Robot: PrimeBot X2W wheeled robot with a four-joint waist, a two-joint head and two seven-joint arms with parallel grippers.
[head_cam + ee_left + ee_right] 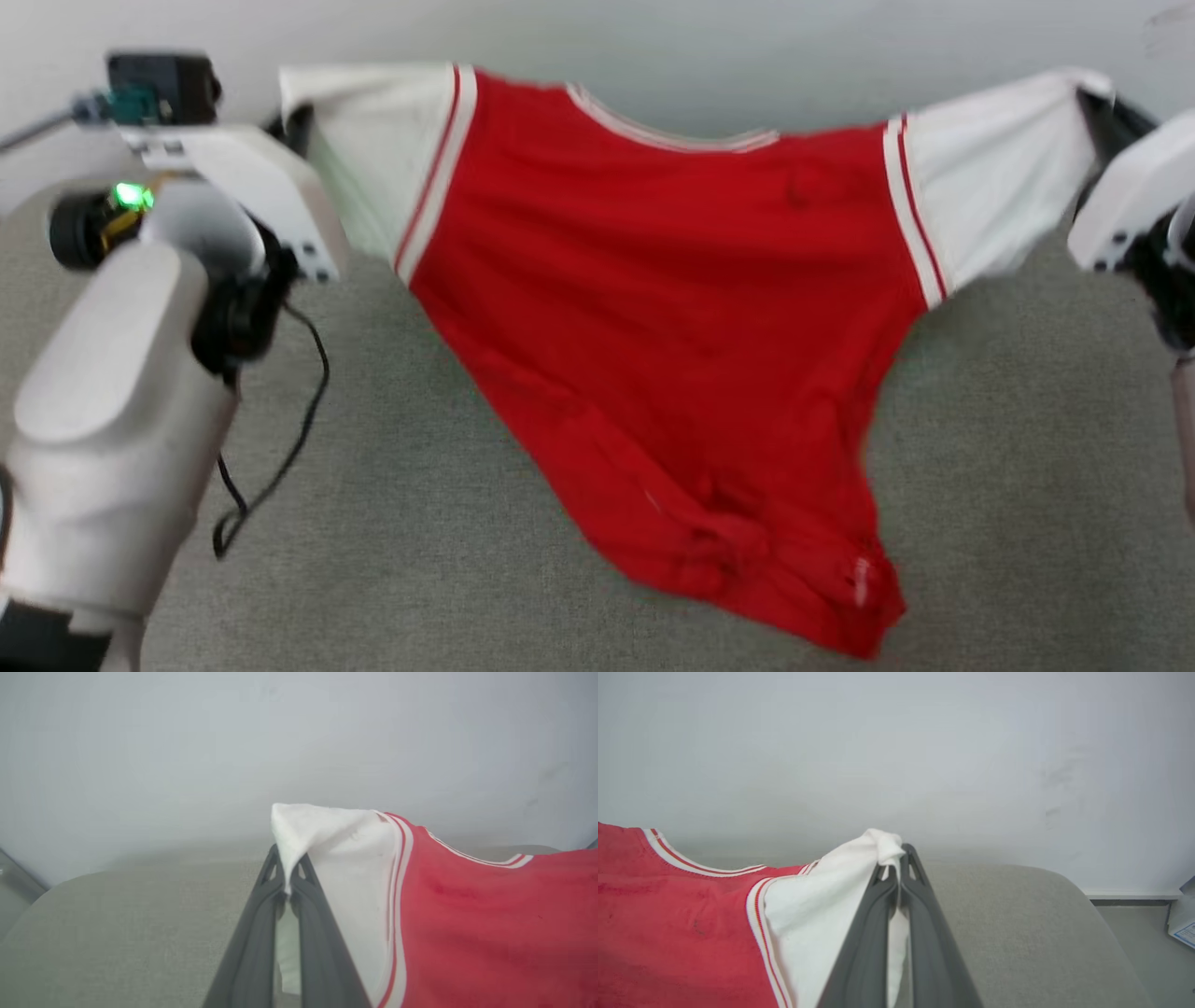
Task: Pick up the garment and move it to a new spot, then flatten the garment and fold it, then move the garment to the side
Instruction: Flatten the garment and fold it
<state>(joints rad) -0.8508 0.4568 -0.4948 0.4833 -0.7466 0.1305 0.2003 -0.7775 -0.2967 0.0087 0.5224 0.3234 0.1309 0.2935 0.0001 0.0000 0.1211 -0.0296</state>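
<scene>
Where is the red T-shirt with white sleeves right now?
In the head view, the red T-shirt hangs mid-frame over the grey upholstered surface, stretched between left gripper and right gripper.

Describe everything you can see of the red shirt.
The garment is a soft knit T-shirt: plain red body, white short sleeves, red-and-white striped trim at neckline and sleeve seams. It hangs spread wide, stretched between the left gripper, shut on one white sleeve tip, and the right gripper, shut on the other. The neckline sags in the middle; the body tapers down to a bunched, wrinkled hem low over the grey padded surface; whether it touches is unclear.
</scene>
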